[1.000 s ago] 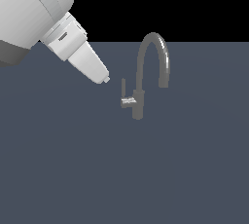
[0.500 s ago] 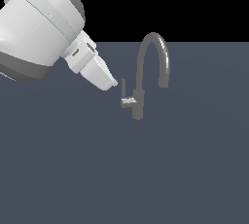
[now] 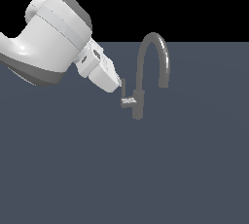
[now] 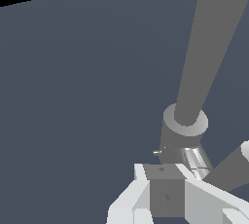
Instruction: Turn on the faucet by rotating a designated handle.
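The gripper (image 3: 118, 83) sits at the end of the white arm (image 3: 51, 43), which reaches in from the exterior view's left, and its tip is right up against the handle (image 3: 125, 96) of the faucet (image 3: 146, 72). Whether the fingers are spread or closed cannot be told: in the exterior view the white hand body hides them, and in the wrist view only part of each pale finger (image 4: 146, 189) and a grey block between the finger bases show at the frame edge. The handle's slim rod stands upright just beside the gripper tip, seemingly touching it, and its short shiny stub (image 4: 192, 158) joins the thick post (image 4: 182, 133) low down. From that post the dull grey spout rises, arches over and ends in an outlet on the exterior view's right. The faucet stands on a flat slate-blue surface (image 3: 121, 169) under a black background
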Motion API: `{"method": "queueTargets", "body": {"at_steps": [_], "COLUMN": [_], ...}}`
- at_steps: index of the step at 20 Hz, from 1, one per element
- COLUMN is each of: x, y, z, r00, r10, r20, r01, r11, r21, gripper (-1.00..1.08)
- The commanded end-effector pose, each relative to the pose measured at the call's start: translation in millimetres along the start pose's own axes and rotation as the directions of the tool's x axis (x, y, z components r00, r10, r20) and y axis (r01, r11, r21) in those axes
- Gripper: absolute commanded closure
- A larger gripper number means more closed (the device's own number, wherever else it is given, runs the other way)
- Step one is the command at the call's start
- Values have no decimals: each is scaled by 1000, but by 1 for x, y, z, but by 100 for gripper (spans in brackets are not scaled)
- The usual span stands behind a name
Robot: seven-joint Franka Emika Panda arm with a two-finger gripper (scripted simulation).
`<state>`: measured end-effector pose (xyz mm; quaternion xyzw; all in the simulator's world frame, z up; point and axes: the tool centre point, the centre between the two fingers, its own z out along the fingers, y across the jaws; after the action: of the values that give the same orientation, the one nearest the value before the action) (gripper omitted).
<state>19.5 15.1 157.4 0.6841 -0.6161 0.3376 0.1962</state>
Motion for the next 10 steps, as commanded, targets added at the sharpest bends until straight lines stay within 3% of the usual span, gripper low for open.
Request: {"method": "queueTargets", "body": {"at_steps": [1,10], "x": [1,2], "y": [-3,-3], "z": [3,2], "r00": [1000,1000], "r10": [14,12], "r20": [-8,-7], "r01": [-14,-12], "r11": [1000,1000], "r21": [-4,-2], "gripper": [108,108]}}
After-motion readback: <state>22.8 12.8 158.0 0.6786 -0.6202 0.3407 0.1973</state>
